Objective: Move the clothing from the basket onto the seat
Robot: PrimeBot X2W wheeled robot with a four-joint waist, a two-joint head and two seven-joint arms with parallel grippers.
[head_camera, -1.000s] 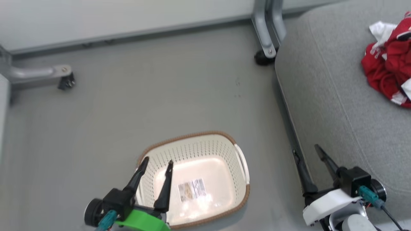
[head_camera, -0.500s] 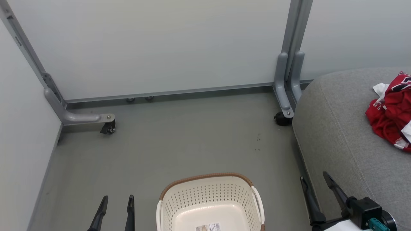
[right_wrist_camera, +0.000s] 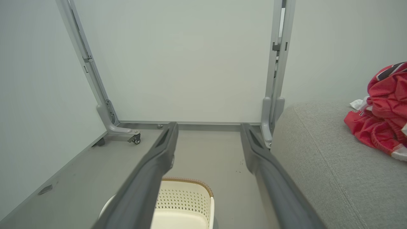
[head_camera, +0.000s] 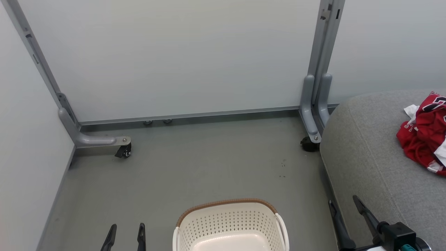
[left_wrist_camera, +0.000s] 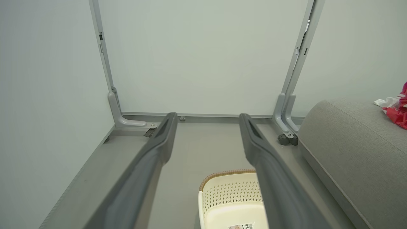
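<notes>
The cream perforated basket [head_camera: 230,223] with its brown rim stands on the floor at the bottom centre, and its visible part holds no fabric; it also shows as basket [left_wrist_camera: 229,197] and basket [right_wrist_camera: 187,203]. Red and white clothing [head_camera: 423,134] lies crumpled on the grey seat [head_camera: 369,164] at the right, also seen as clothing [right_wrist_camera: 381,117] and clothing [left_wrist_camera: 397,108]. My left gripper [head_camera: 126,228] hangs open and empty left of the basket. My right gripper [head_camera: 345,202] is open and empty by the seat's front edge.
White partition panels [head_camera: 181,59] on grey metal posts close the back and left. A caster foot [head_camera: 122,148] sticks out at the left, another caster [head_camera: 308,143] sits beside the seat's corner. Grey floor [head_camera: 195,167] lies between the panels and the basket.
The head camera has tilted upward, so the basket and both grippers have slid toward the bottom edge. The left gripper now sits left of the basket instead of over its rim.
</notes>
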